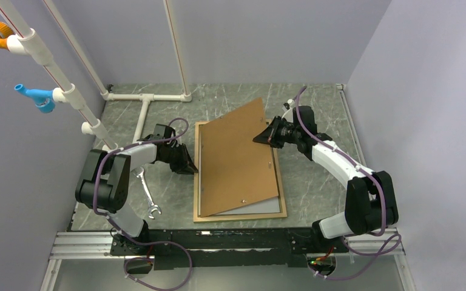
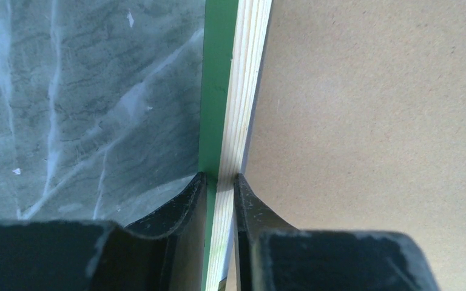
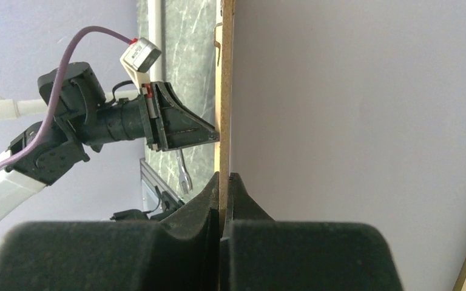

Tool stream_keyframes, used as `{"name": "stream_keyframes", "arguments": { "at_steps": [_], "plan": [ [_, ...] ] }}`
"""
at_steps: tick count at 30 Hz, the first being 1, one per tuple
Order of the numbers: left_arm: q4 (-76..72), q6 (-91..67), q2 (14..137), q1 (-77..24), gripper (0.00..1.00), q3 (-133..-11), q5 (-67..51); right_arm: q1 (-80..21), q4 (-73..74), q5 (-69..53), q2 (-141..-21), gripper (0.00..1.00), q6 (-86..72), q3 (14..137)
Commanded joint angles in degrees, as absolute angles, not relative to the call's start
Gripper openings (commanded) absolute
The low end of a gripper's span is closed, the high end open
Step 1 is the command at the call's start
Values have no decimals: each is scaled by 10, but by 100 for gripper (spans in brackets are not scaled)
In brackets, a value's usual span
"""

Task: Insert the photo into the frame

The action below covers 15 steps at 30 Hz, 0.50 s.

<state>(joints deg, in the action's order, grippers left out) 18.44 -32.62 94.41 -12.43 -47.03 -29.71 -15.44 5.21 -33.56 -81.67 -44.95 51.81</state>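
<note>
The frame (image 1: 243, 216) lies flat in the middle of the tabletop (image 1: 315, 188), tan side up. The left hand (image 1: 193, 170) is clamped on the frame's left edge. A brown board (image 1: 236, 157) lies askew over the frame, and the right hand (image 1: 258, 138) pinches its raised right edge. A pale sheet (image 1: 255, 208) shows inside the frame's near end; I cannot tell whether it is the photo. A wrench (image 1: 147, 197) lies left of the frame.

Black jaws pinching the frame (image 2: 243, 91) by its green-and-pale-wood border, brown backing board (image 2: 376, 133) right, marbled grey table (image 2: 85, 109) left
</note>
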Motion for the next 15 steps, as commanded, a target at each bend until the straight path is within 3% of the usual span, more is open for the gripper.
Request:
{"name": "stream_keyframes", "arguments": {
  "at_steps": [1, 15],
  "plan": [
    [193, -309, 970, -133, 12, -469, -249, -152, -36, -290, -795, 0, -420, 535],
    [200, -306, 974, -134, 7, -476, -250, -153, -67, -307, -815, 0, -438, 478]
  ]
}}
